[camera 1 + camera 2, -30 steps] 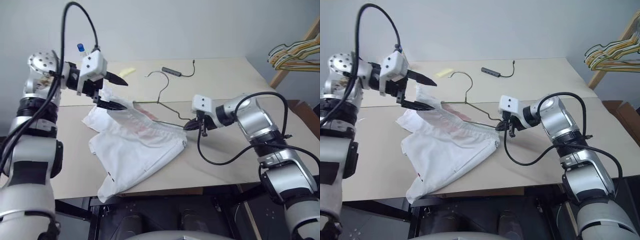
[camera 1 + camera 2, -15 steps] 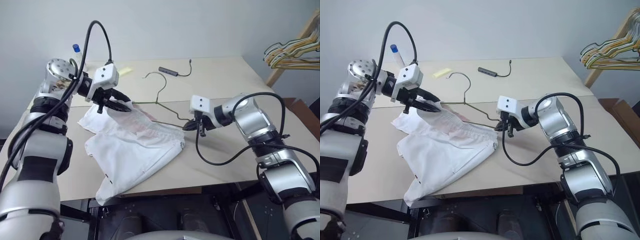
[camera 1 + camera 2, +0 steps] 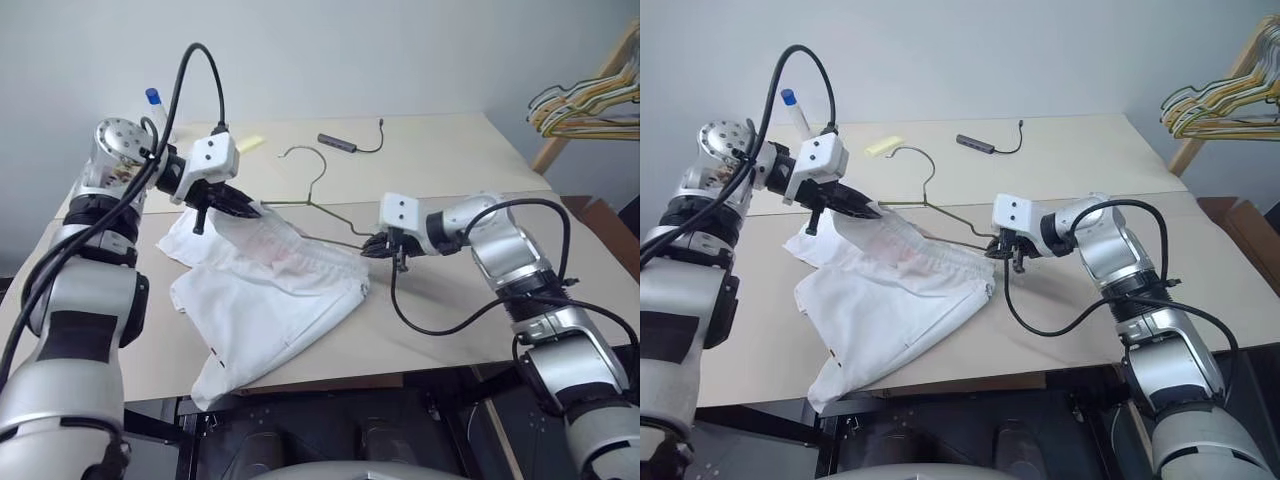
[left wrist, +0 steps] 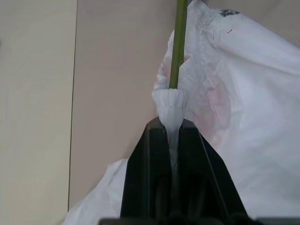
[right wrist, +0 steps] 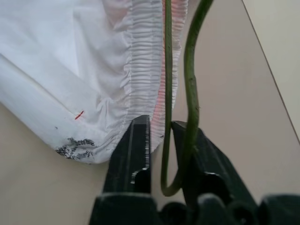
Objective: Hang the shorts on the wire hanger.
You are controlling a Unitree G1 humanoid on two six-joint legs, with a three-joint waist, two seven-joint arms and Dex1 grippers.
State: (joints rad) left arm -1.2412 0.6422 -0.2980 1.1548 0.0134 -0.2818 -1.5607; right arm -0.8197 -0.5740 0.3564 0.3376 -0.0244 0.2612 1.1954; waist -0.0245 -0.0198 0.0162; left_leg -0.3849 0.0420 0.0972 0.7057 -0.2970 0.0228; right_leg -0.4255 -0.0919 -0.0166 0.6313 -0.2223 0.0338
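On the table (image 3: 440,160), left fingers (image 4: 187,140) pinch the shorts (image 3: 270,300); right fingers (image 5: 136,140) slightly apart.

Soft white cloth shorts (image 3: 270,300), thin dull wire hanger (image 3: 318,205), matt table (image 3: 440,160)

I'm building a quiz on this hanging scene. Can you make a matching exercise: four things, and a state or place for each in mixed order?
Things:
1. left gripper
2. right gripper
3. thin olive-gold wire hanger
4. bunch of yellow, green and white hangers

States or places:
A. on a wooden rack beside the table
B. pinching a bunch of the white cloth shorts
C. fingers slightly apart at the hanger's corner
D. hook held above the tabletop

Pairs: 1-B, 2-C, 3-D, 4-A
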